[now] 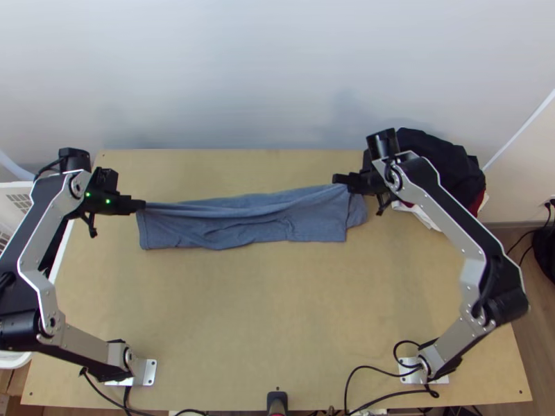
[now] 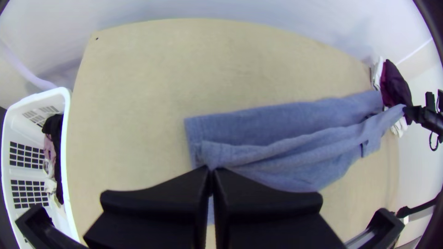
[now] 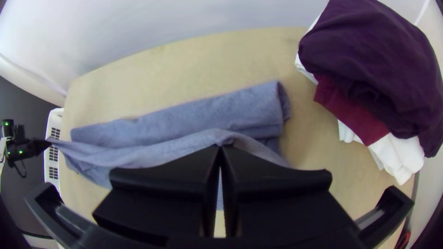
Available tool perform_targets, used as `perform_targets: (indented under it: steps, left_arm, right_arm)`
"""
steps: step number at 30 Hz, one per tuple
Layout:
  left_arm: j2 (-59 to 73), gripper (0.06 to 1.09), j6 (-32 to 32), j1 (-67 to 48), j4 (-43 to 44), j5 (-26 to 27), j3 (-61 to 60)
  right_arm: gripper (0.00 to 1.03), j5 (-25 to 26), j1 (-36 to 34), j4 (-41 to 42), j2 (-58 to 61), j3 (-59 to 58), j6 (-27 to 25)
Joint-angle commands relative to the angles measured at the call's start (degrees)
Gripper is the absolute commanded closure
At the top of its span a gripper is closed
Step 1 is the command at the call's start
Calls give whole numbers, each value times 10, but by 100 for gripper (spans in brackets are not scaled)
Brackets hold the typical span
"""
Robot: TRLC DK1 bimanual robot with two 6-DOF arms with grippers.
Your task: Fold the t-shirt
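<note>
The blue t-shirt (image 1: 243,223) lies as a long narrow folded strip across the upper half of the table, its upper layer drawn taut between both grippers. At its left end my left gripper (image 1: 143,205) is shut on a corner of cloth; in the left wrist view this gripper (image 2: 211,168) pinches the shirt (image 2: 286,117). My right gripper (image 1: 336,179) is shut on cloth near the strip's right end; in the right wrist view the same gripper (image 3: 220,146) holds an edge of the shirt (image 3: 203,113) a little above the lower layers.
A pile of dark, red and white clothes (image 1: 444,163) lies at the table's back right corner. A white basket (image 2: 65,161) with some clothes stands beyond the table's left edge. Bare wood (image 1: 257,312) stretches between the shirt and the arms' bases.
</note>
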Motion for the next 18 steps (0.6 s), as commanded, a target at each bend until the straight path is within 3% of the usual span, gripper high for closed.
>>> perform_targets:
  steps: [1,13,14,15,16,17,18]
  left_arm:
    - [25,105,-14,2,0,-2,29]
    - [96,104,-28,4,8,-19,42]
    - [97,96,-32,4,10,-19,42]
    - [98,70,-36,4,11,-19,43]
    - [95,30,-37,3,10,-19,42]
    - [89,8,-39,3,12,-19,39]
    - [82,10,-54,5,27,-19,38]
  right_arm:
    - [100,18,-7,5,39,41,-10]
    - [99,43,-22,26,160,136,-15]
    - [90,46,-22,37,158,136,-16]
    - [68,54,-21,48,153,136,-19]
    - [30,58,-17,56,145,136,-21]
    - [2,60,-14,59,138,137,-21]
    - [3,67,-10,66,127,139,-21]
